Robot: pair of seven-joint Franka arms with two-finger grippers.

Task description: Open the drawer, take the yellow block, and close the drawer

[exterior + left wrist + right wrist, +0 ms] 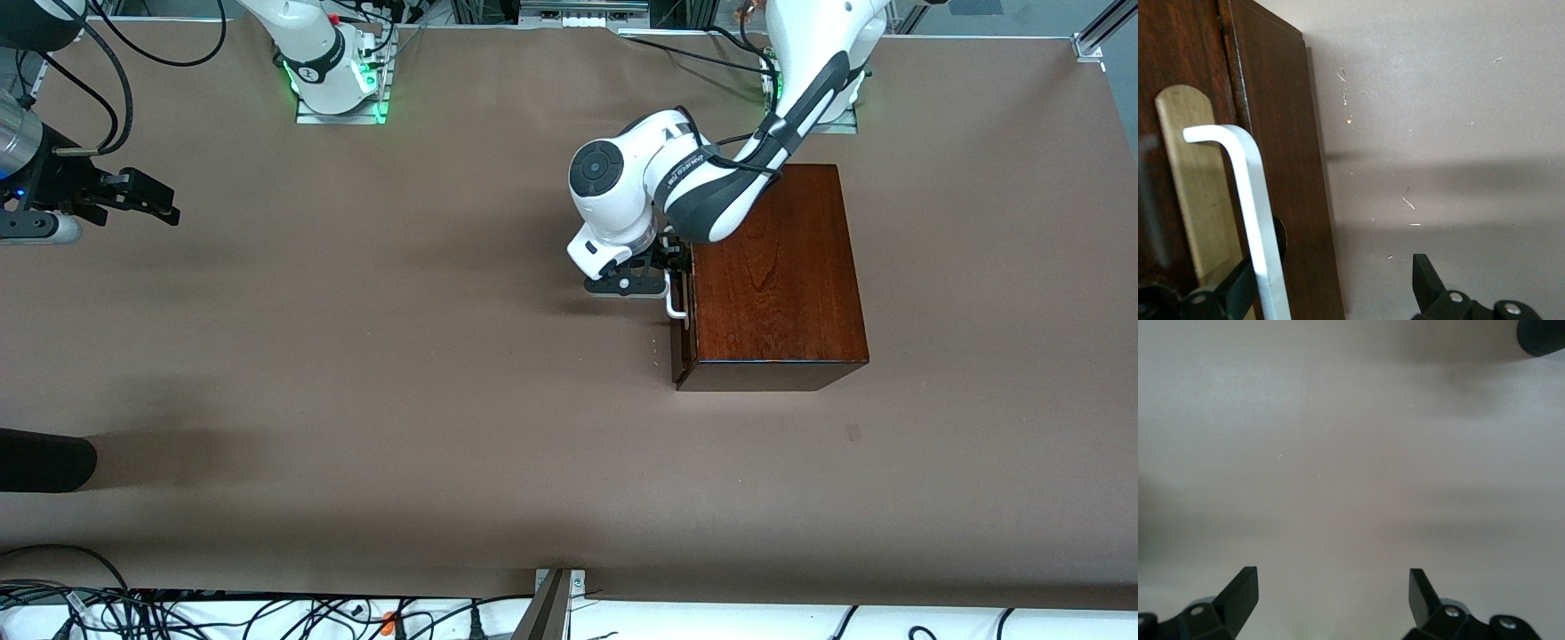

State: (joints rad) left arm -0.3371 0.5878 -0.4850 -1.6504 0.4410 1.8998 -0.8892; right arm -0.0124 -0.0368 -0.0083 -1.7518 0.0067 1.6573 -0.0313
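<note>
Left claw (669, 267) straddles the drawer's (683, 333) white handle (1248, 213), fingers spread, not pinching. Rigid bar, likely slick; grip mid-bar. Drawer shut in box (773, 267). Right claw (147, 197) waits spread.

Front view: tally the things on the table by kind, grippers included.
Wooden box: 1
Drawer, with white handle: 1
Grippers: 2, left gripper at the handle, right gripper waiting over bare table
Yellow block: 0 in sight
Total: 4
</note>
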